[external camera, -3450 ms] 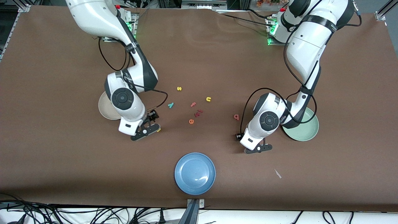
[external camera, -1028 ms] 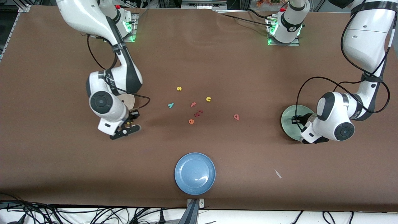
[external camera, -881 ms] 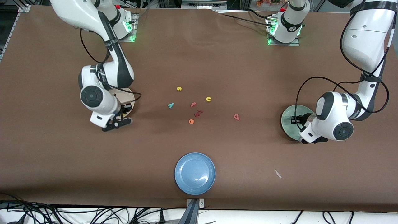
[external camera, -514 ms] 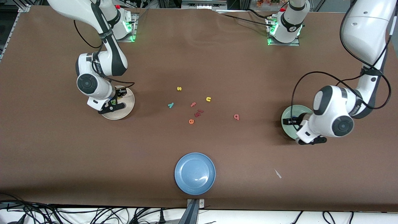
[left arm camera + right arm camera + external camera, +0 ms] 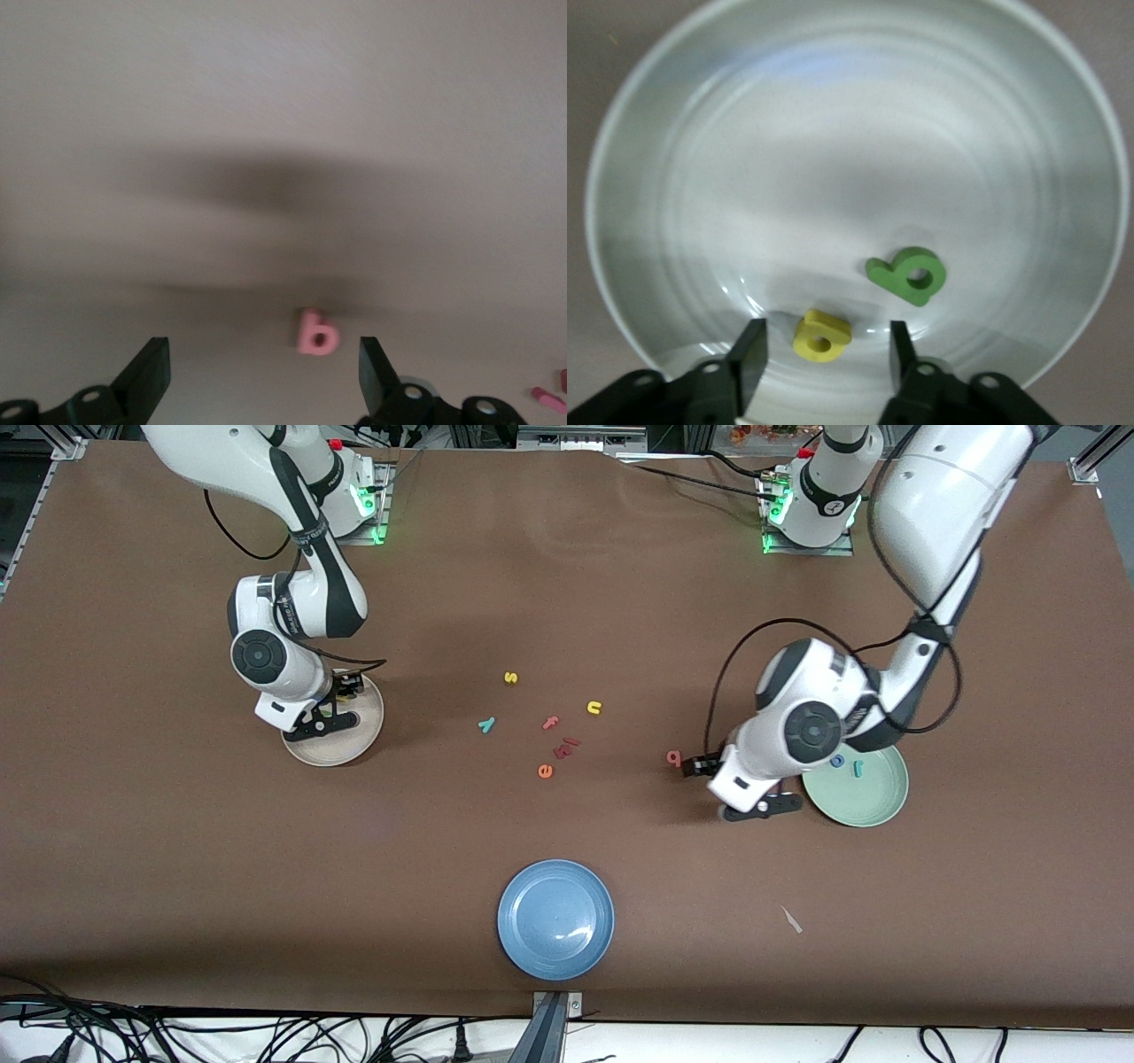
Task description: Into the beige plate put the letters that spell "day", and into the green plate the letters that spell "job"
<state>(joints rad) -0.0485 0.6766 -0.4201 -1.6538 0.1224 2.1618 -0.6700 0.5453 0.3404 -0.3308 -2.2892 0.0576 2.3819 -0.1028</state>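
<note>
Right gripper (image 5: 824, 350) open over beige plate (image 5: 673, 177); yellow a (image 5: 822, 335) between jaws, green d (image 5: 908, 274) beside it. Left gripper (image 5: 264, 372) open, empty, above pink b (image 5: 316, 332) on bench. Next: descend, grasp b, carry to green plate (image 5: 873, 802).

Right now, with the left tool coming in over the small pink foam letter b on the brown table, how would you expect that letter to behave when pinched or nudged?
The small pink foam letter b looks tiny between the open left tool fingers, so it is probably very light and may skid if nudged. It lies flat on the brown table, so rolling seems unlikely. Being foam, it will likely squash slightly.
</note>
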